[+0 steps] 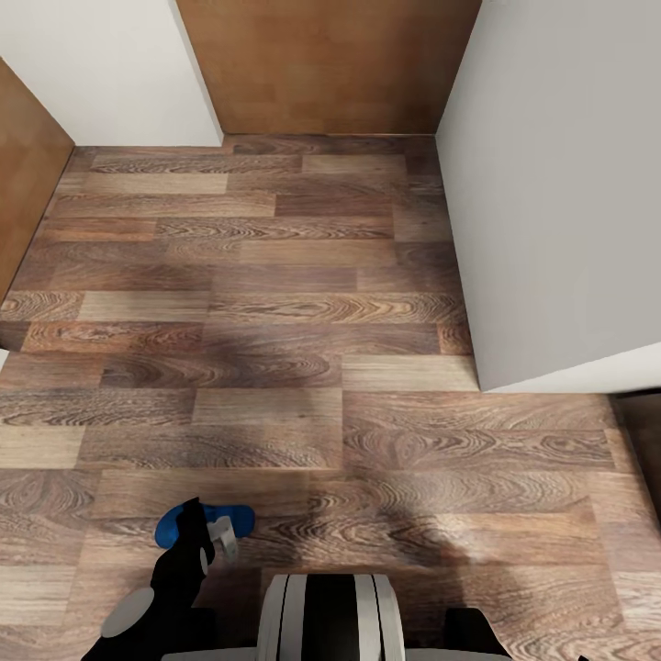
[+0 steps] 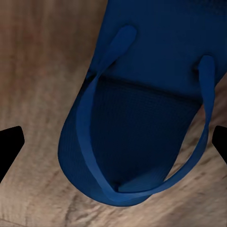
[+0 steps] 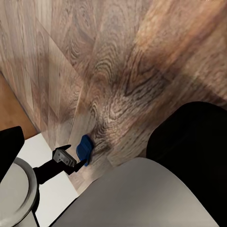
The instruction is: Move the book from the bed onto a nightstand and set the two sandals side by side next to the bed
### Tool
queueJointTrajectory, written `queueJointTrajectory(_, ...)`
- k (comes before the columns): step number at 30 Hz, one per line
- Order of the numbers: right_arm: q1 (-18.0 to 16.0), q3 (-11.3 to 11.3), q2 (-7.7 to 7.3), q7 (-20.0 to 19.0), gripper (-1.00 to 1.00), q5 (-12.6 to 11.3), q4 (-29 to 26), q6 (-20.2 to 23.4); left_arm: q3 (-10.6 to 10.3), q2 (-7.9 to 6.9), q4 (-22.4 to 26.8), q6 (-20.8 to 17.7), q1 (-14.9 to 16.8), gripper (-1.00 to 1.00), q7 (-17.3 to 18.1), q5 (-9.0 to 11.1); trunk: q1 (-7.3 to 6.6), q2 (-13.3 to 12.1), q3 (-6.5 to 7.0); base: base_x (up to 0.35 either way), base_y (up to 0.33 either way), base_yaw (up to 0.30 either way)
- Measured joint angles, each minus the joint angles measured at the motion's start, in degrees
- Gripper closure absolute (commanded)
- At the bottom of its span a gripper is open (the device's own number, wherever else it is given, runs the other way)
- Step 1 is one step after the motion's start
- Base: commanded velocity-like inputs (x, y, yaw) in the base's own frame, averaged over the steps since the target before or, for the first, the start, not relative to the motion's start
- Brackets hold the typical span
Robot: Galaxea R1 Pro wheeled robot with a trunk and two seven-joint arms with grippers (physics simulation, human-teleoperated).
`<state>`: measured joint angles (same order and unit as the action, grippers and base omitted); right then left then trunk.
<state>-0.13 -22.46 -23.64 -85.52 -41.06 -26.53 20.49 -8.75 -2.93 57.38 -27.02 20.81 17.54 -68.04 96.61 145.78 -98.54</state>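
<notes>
One bright blue sandal [image 1: 229, 521] lies on the wood-plank floor just ahead of my base, on the left. My left gripper [image 1: 204, 540] hangs right over it. In the left wrist view the sandal [image 2: 142, 94] lies strap side up between the two black fingertips [image 2: 10, 146], which stand wide apart and clear of it, so the left gripper [image 2: 113, 151] is open. The right wrist view catches the same sandal [image 3: 85, 148] beside my left arm, with one right fingertip [image 3: 9, 142] far out at the picture's edge. The book, the bed, the nightstand and the other sandal are out of view.
A light wooden door [image 1: 330, 64] closes the far end of the floor. A white wall corner [image 1: 560, 202] juts in on the right and a brown panel [image 1: 23, 184] stands at the left. Wood-plank floor [image 1: 275, 312] stretches between them.
</notes>
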Motion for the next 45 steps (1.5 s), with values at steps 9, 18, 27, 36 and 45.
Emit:
queueJointTrajectory(9, 0.01, 0.0, 0.0, 0.0, -1.0, -0.02, 0.02, 0.0, -0.02, 0.0, 0.0, 0.0, 0.0, -1.0, 0.0, 0.17, 0.0, 0.0, 0.0, 0.001, 0.0, 0.0)
queueJointTrajectory(18, 0.03, 0.0, 0.0, 0.0, -1.0, -0.01, 0.04, 0.0, 0.04, 0.0, -0.02, 0.0, 0.0, -1.0, 0.0, 0.27, 0.13, 0.07, -1.1, 0.0, 0.0, 0.0)
queueJointTrajectory(27, 0.01, 0.0, 0.0, 0.0, -1.0, 0.0, 0.02, 0.0, -0.01, 0.0, 0.0, 0.0, 0.0, -1.0, 0.0, 0.26, 0.23, 0.12, -2.0, 0.0, 0.0, 0.0)
queueJointTrajectory(36, 0.01, 0.0, 0.0, 0.0, -1.0, -0.01, -0.02, 0.0, -0.02, 0.01, -0.01, 0.0, 0.0, -1.0, 0.0, 0.3, 0.23, 0.12, -2.0, 0.0, 0.0, 0.0)
queueJointTrajectory(45, 0.04, 0.0, 0.0, -0.01, -1.0, 0.02, 0.01, 0.0, 0.05, 0.02, -0.02, -0.02, 0.0, 1.0, -0.02, 0.42, 0.23, 0.12, -2.0, 0.0, 0.0, 0.0)
